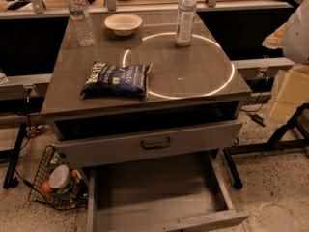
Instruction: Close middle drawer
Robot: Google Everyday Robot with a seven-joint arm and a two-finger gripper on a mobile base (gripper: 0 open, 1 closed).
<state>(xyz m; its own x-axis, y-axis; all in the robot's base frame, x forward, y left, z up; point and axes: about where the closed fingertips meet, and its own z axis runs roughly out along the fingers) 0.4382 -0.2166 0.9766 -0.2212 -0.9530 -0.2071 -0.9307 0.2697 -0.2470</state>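
The middle drawer [159, 192] is a long, shallow grey box pulled far out toward me at the bottom of the grey cabinet. Its low front panel [203, 222] sits at the lower edge of the camera view, and its handle is hidden. The inside looks empty. Above it, a taller-fronted grey drawer [116, 151] with a black bar handle [155, 143] stands slightly out from the cabinet. My gripper is partly in view at the right edge.
On the cabinet top [193, 71] lie a dark chip bag [117, 79], a white bowl [123, 23] and two water bottles [80, 16] [186, 16]. A wire basket [55, 180] with items sits on the floor at left. My white arm [297, 30] and a black stand [282, 137] are at right.
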